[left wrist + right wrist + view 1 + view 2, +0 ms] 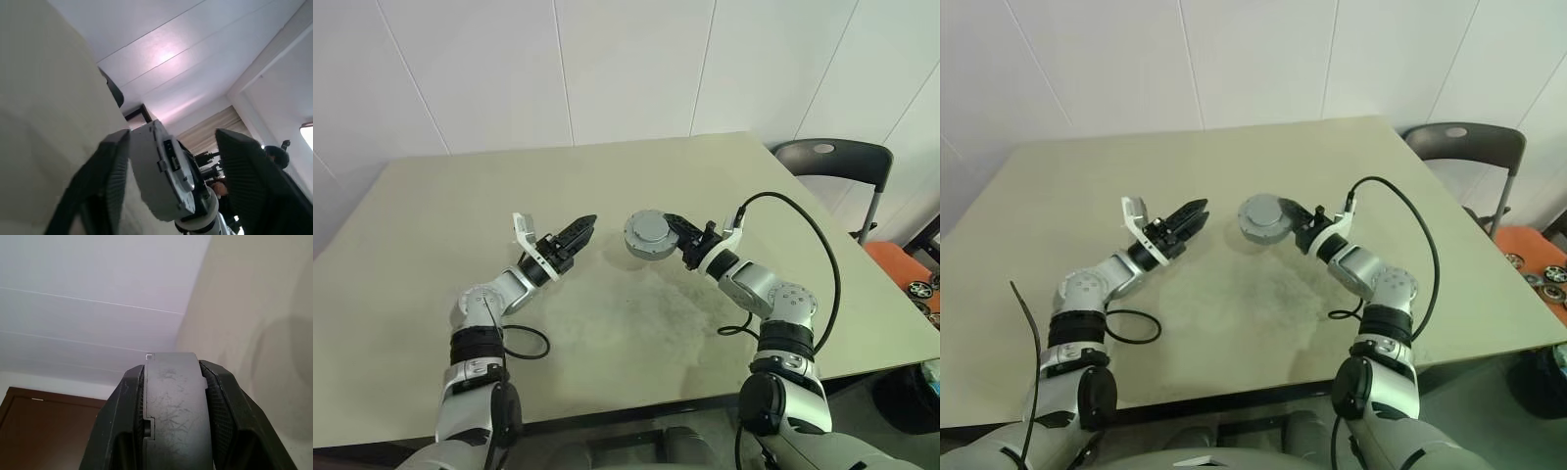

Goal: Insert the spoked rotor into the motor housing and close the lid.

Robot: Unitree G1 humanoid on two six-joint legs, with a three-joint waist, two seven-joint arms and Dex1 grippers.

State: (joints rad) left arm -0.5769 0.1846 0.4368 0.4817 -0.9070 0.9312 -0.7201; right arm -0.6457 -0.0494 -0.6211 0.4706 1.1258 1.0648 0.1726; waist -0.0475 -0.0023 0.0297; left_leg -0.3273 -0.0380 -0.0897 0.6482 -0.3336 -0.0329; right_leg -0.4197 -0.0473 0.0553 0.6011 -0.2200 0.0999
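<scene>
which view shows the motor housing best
The left eye view: the whole round housing shows, held above the table in the right hand. The right eye view shows much the same. The left wrist view shows its side between open fingers; the right wrist view shows just its rim, clamped.

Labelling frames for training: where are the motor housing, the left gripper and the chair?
motor housing (647, 233): left eye view, flat grey face.
left gripper (584, 228): left eye view, between fingertips.
chair (830, 157): left eye view, dark seat.
</scene>
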